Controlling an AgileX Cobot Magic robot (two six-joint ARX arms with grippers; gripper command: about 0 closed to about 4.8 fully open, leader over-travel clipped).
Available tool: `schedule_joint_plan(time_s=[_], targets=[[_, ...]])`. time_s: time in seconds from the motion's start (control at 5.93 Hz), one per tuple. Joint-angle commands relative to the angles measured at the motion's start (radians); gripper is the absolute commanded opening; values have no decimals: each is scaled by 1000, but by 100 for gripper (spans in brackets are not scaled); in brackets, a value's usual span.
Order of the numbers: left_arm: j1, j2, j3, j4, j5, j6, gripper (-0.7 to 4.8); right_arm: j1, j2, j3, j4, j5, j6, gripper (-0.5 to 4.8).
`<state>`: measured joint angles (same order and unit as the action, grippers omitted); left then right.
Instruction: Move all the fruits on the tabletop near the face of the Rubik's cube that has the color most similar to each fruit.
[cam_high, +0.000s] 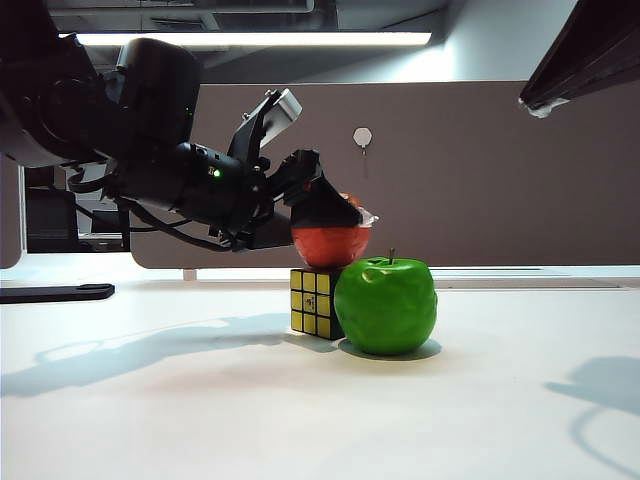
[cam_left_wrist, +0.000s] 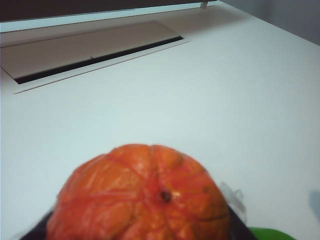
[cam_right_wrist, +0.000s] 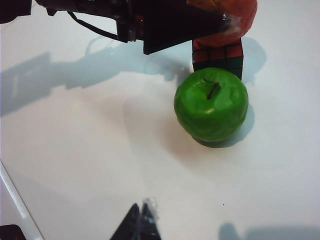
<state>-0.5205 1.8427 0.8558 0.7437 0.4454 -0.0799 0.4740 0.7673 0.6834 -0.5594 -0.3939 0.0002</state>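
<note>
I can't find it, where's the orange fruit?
The orange-red fruit is in the left gripper's jaws, mid-table in the exterior view, above the Rubik's cube.

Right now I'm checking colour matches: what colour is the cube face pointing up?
Red, seen best in the right wrist view on the Rubik's cube.

The green apple (cam_high: 386, 305) is glossy, hard plastic-looking, its dented skin catching bright highlights, and its thin stem (cam_right_wrist: 213, 90) is dull and dark; the orange-red fruit (cam_left_wrist: 142, 197) has a wrinkled, crackled skin with a faint sheen, like creased film. The Rubik's cube (cam_high: 314, 301) looks plastic, with smooth, slightly shiny yellow squares set in black edges and smooth red squares on its upper face (cam_right_wrist: 218, 52). The tabletop (cam_high: 200, 420) is smooth, plain white with a soft satin finish, and the left gripper (cam_high: 325, 205) is matt black plastic with clear, crinkled tape at its fingertips (cam_left_wrist: 234, 196).
</note>
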Motion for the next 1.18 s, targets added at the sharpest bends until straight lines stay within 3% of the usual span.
schedule_joint_plan(time_s=[0.17,1.18], targets=[[-2,-1,6,13,5,1,246,0,-1,3,10,-2,-1,-1],[-2,-1,6,13,30,0,313,0,1,3,10,-2,-1,-1]])
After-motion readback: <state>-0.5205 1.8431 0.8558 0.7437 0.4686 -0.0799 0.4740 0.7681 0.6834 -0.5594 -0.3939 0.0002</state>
